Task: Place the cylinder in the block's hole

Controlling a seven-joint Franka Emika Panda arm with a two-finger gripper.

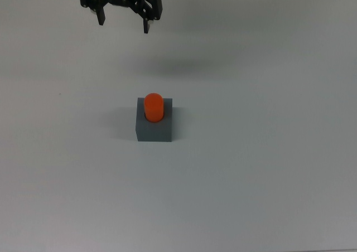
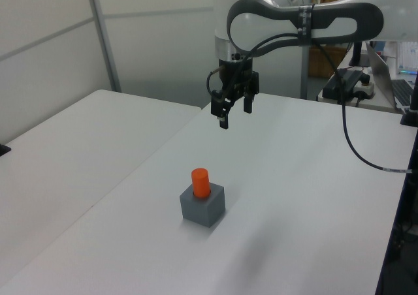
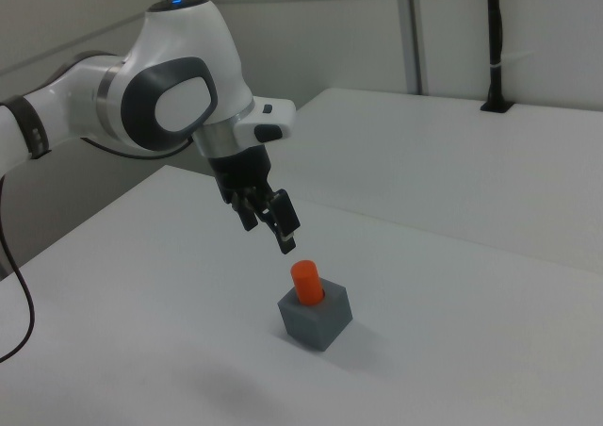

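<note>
One cylinder (image 1: 154, 107) stands upright in block (image 1: 154, 127) hole, approx mid tabletop (image 1: 268, 168) | hand (image 1: 123, 22) released, empty, raised well apart | we judge insertion done | next: nothing but hold clear, maybe retract.

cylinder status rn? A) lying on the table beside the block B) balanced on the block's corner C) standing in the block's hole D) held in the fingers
C: the cylinder stands upright in the hole in the top of the block, its upper part sticking out, while the gripper hangs open and empty, up and away from it.
</note>
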